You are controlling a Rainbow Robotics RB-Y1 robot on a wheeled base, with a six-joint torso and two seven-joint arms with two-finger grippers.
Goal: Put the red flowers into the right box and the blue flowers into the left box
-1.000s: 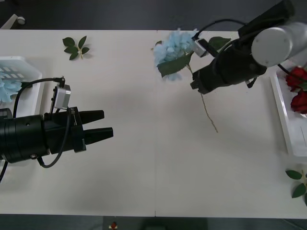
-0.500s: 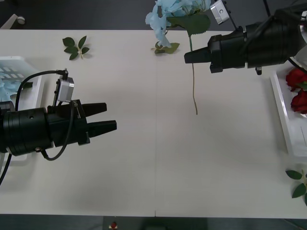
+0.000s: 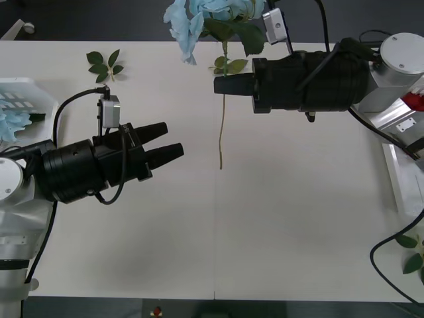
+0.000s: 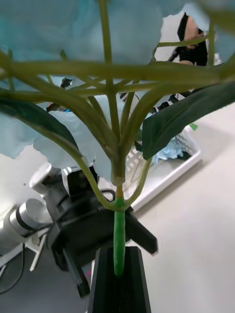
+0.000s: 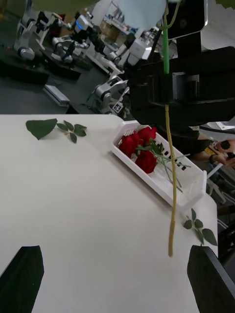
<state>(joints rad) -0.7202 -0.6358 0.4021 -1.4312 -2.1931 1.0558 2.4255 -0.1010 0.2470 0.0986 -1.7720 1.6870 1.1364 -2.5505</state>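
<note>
— Up at the top centre of the front view, you have a blue flower (image 3: 199, 16) held off the table by your right gripper (image 3: 222, 85), whose black fingers are pressed together on the stem just under the bloom. Which way does the stem run?

— Straight down the frame from that grip, hanging free, its tip above the bare table (image 3: 278, 218) at mid-frame. So its long axis lies across the line between your two arms.

— And the left gripper (image 3: 169, 142)?

— It sits left of centre in the front view, fingers apart and holding nothing, aimed up and right at the hanging stem. The left wrist view shows the stem dangling between its two finger tips but farther off, not yet between them.

— Where must the bloom go?

— To the left box (image 3: 30, 93), at the far left edge of the front view, where another blue flower already lies. The left arm is plainly the nearer one to it; the right arm would have to cross the whole table.

— So a handover?

— That is my reading: bring the open left fingers around the lower stem, well below the right grip. The red flowers (image 5: 139, 149) already lie in the right box (image 5: 188, 183).
</note>
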